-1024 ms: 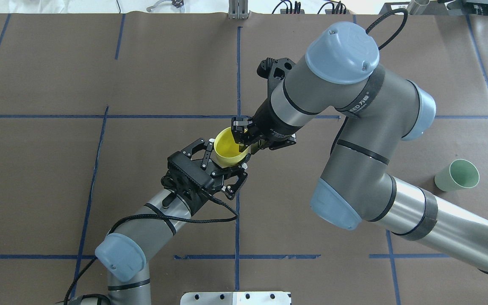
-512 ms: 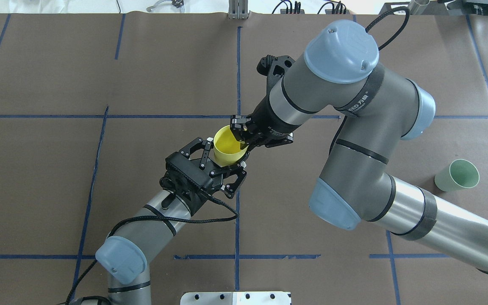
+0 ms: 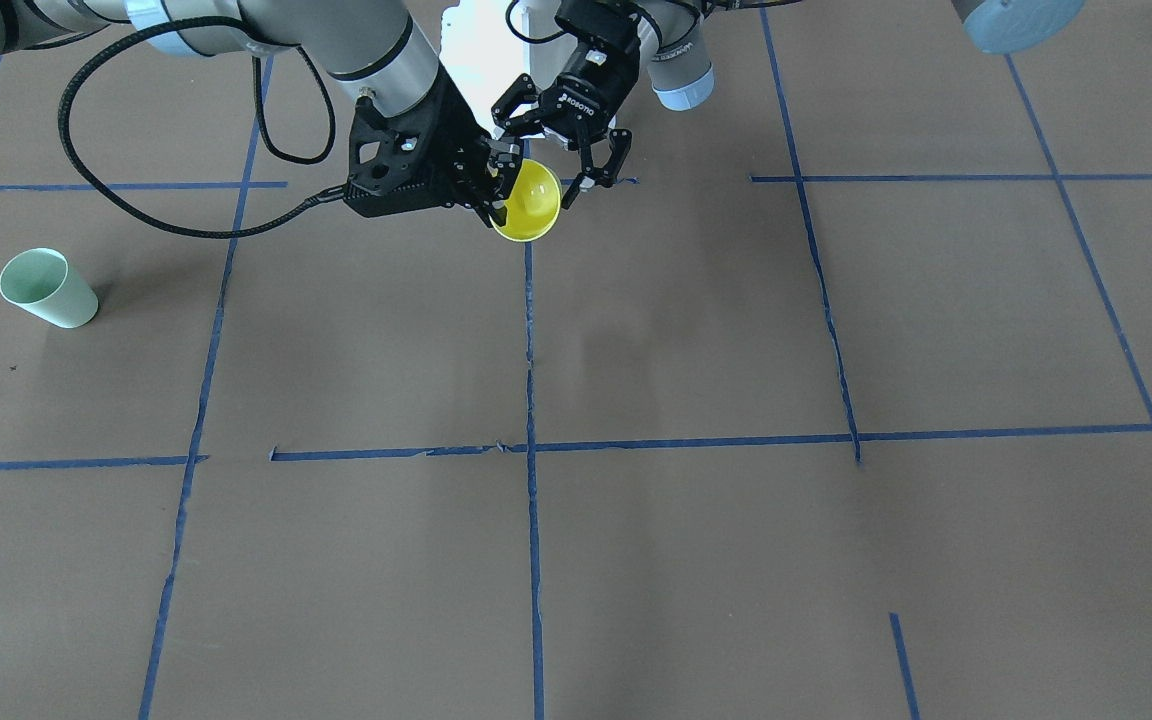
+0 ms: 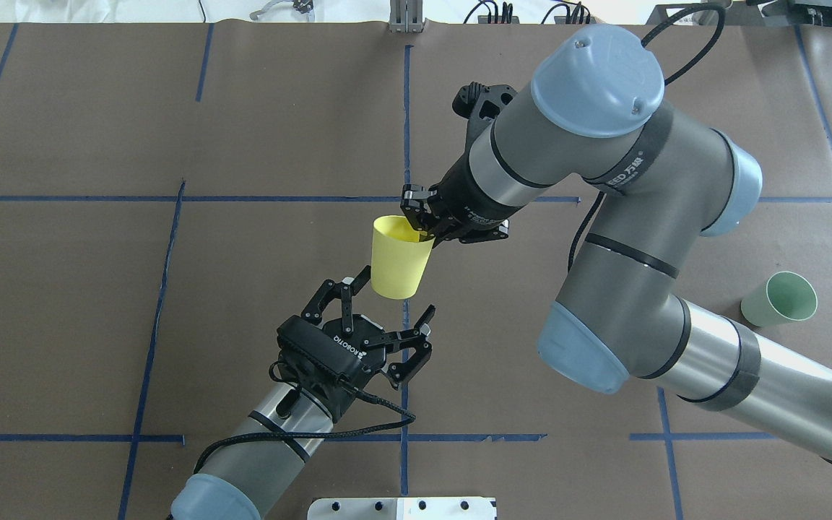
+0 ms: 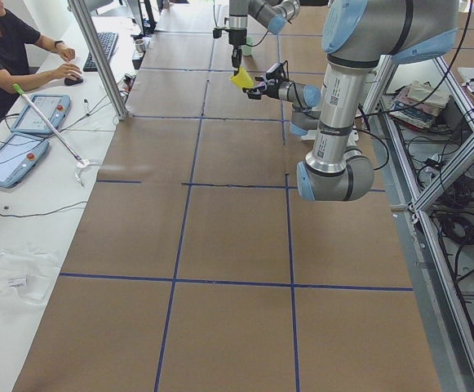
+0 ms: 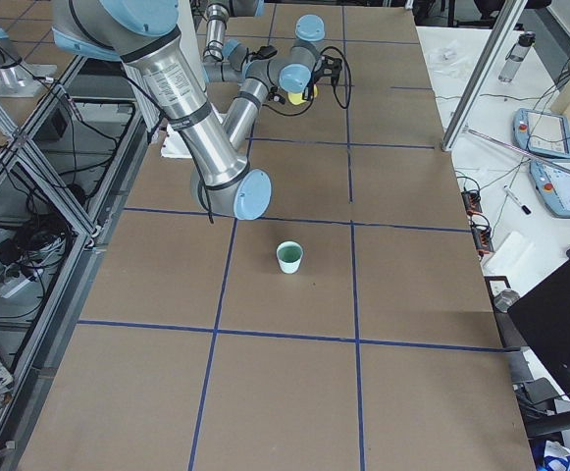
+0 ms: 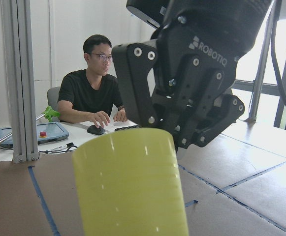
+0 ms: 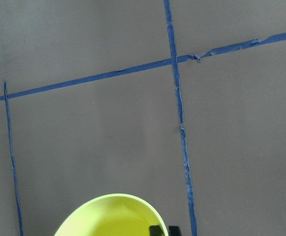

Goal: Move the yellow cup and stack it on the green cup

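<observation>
Right gripper (image 4: 420, 224) pinches the bright yellow plastic tumbler (image 4: 397, 260) by its rim; overhead, not wrist views, shows left gripper (image 4: 399, 292) splayed, seemingly clear.

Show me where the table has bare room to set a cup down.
Bare: the table left of the left tool, and the stretch around the green cup. Crowded: the centre, where the right tool holds the yellow cup.

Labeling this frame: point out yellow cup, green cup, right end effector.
yellow cup (image 4: 396, 267): overhead exterior view, outer side wall.
green cup (image 4: 761, 310): overhead exterior view, outer side wall.
right end effector (image 4: 419, 231): overhead exterior view, between fingertips at the cup's rim.
</observation>
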